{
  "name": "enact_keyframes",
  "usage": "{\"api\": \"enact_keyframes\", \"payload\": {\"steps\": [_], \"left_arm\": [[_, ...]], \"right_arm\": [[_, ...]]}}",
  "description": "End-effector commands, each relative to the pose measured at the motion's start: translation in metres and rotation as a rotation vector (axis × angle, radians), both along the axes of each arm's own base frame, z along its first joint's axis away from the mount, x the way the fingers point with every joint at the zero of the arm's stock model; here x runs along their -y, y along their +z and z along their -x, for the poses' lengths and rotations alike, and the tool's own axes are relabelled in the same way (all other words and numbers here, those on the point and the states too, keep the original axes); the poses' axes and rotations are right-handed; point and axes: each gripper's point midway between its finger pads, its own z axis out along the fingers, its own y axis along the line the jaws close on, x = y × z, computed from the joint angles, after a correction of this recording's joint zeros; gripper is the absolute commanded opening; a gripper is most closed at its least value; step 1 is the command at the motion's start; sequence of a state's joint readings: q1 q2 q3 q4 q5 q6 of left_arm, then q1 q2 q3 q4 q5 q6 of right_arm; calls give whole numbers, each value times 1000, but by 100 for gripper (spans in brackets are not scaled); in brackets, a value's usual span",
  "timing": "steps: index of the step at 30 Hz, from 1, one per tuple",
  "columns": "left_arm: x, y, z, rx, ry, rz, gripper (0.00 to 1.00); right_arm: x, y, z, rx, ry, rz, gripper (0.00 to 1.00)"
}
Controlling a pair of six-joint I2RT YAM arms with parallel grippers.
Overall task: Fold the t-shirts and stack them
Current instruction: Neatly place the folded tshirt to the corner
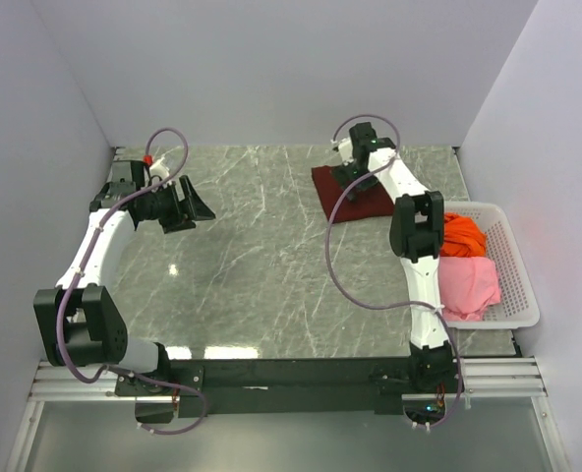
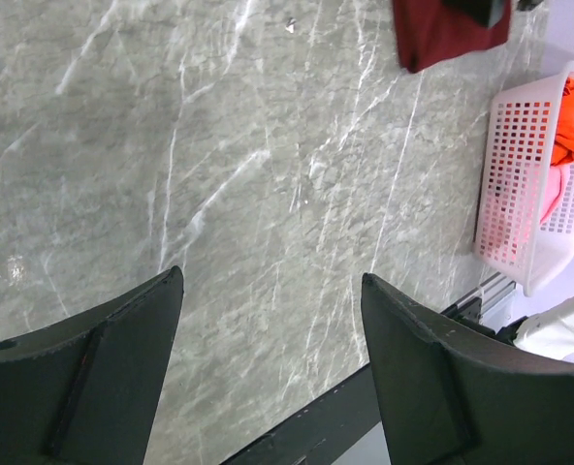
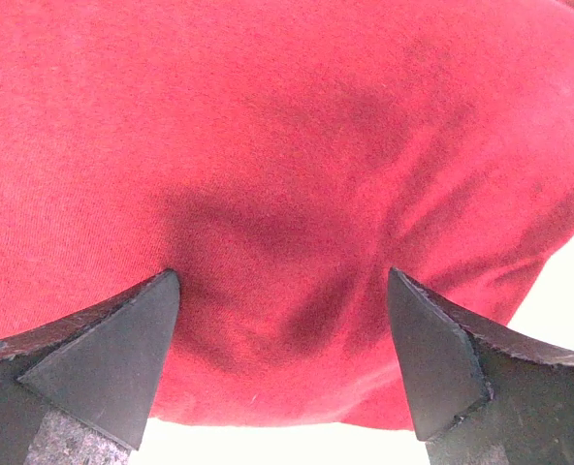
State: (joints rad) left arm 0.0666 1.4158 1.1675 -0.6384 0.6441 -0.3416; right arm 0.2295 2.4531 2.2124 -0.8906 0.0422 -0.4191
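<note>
A dark maroon t-shirt [image 1: 342, 197] lies folded into a small rectangle at the far right of the marble table. My right gripper [image 1: 350, 177] is directly over it. In the right wrist view its cloth [image 3: 287, 145] fills the frame, and the right gripper [image 3: 282, 276] stands open with both tips down at the fabric near one edge. An orange t-shirt [image 1: 463, 234] and a pink t-shirt [image 1: 466, 283] lie crumpled in the basket. My left gripper [image 1: 188, 206] hovers open and empty at the far left; in its own view the left gripper [image 2: 271, 281] has only bare table between its fingers.
A white perforated basket [image 1: 515, 258] stands at the right edge of the table, also seen as the basket [image 2: 520, 174] in the left wrist view. Walls close in the table on the left, back and right. A black rail [image 1: 291, 374] runs along the near edge.
</note>
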Motion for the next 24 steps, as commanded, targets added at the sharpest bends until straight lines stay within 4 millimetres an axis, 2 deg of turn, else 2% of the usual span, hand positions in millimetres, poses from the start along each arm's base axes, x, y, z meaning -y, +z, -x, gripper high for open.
{"api": "enact_keyframes", "payload": {"steps": [1,3,5,8,9,11,12,13,15,16,18,20,23,24], "left_arm": [[-6,15,-5,46,12,-16,79],[-7,14,-5,43,9,-16,80],[-7,12,-3,37,12,-16,80],[-7,10,-2,33,12,-9,80],[-6,10,-1,32,13,-7,80],[-6,9,0,29,14,-5,80],[-6,8,1,29,14,-6,79],[-6,8,3,31,15,-8,79],[-7,9,5,33,18,-12,79],[-6,9,6,35,14,-14,79],[-7,10,7,39,17,-19,79],[-7,11,8,43,17,-21,79],[-8,11,10,45,22,-27,79],[-9,12,11,49,24,-32,79]], "right_arm": [[43,3,-14,12,34,133,93],[66,3,-21,28,13,163,94],[75,14,-31,71,2,157,95],[73,42,-49,182,1,140,97],[67,63,-54,238,-1,121,97],[51,90,-65,327,-6,43,97],[40,114,-67,382,-2,14,97],[24,126,-69,415,29,-49,98],[4,152,-66,462,45,-117,98],[-17,158,-61,467,79,-151,98],[-54,163,-49,449,138,-231,98],[-81,157,-38,407,163,-303,96],[-112,140,-25,324,156,-384,89],[-123,126,-22,273,157,-430,84]]}}
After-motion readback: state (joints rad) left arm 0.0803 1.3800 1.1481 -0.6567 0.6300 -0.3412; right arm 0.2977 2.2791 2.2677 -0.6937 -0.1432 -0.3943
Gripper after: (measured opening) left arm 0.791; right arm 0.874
